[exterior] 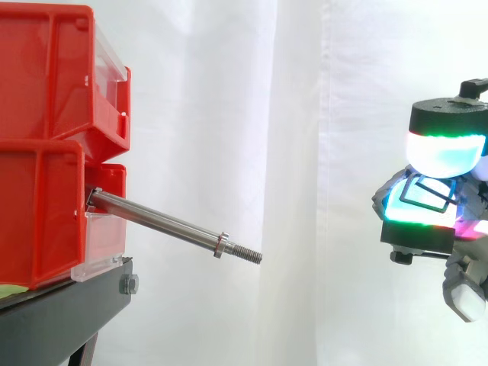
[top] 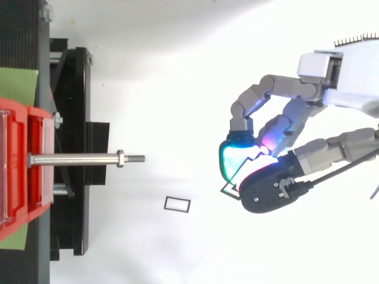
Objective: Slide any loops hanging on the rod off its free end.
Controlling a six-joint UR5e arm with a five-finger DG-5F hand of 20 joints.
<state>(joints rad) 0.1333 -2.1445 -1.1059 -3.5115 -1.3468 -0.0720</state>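
Observation:
A steel rod (exterior: 160,221) sticks out of the lower red bin (exterior: 38,217) and slopes down to the right, ending in a nut and a threaded tip. Its shaft (top: 74,158) is bare. My hand (exterior: 447,114) hovers well to the right of the free end, slightly above it. Its glowing pads pinch a small black rectangular loop (exterior: 428,192). From above, the hand (top: 284,124) has its fingers curled round that loop (top: 228,190). A second rectangular loop (top: 177,204) lies flat on the white surface, below and to the right of the rod's tip.
Two red bins are stacked on a black stand (exterior: 69,305) at the left, the upper bin (exterior: 53,69) overhanging the rod's root. A white curtain hangs behind. There is open space between the rod's tip and the hand.

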